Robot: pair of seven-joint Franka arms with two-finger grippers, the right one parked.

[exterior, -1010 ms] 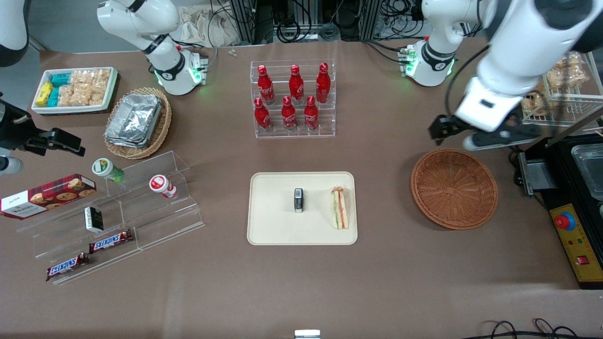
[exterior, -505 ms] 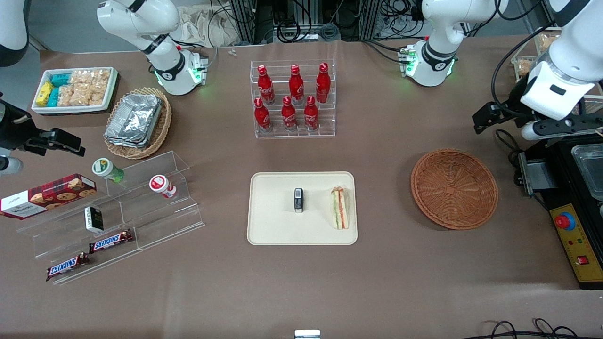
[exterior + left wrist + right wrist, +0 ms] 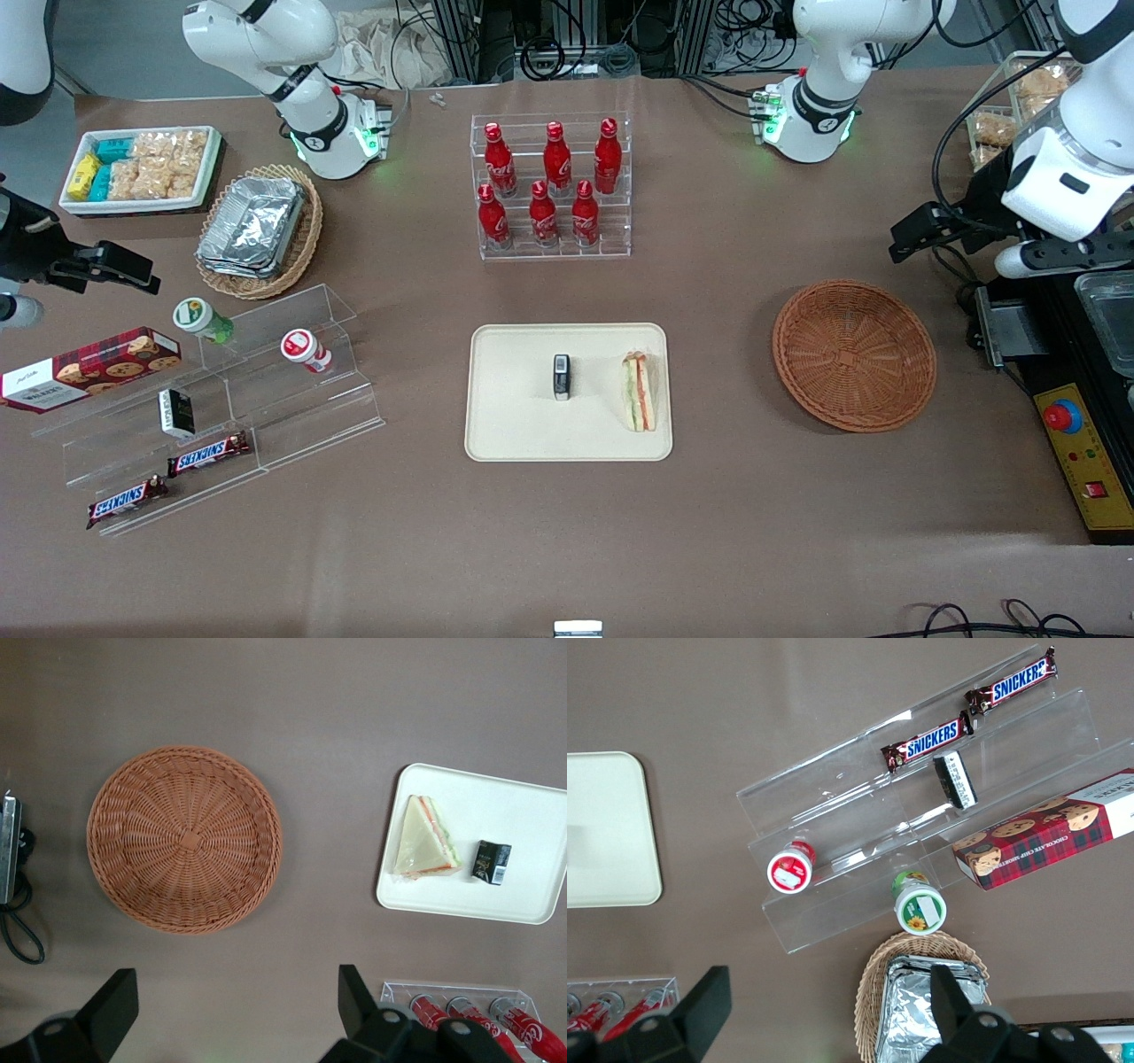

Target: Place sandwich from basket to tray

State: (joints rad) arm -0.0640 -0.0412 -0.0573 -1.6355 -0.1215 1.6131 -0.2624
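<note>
With the sandwich (image 3: 640,391) already lying at the tray's (image 3: 505,425) right edge in mid-frame and the basket (image 3: 853,354) empty, the released, wide-spread gripper (image 3: 237,1010) hangs high at the right, so the task looks done, needing only parking.

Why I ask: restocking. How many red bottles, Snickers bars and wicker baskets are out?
Red bottles: 6
Snickers bars: 2
Wicker baskets: 2
Total: 10
Gripper hovers open near the reddish-brown basket, toward the working arm's end.
</note>
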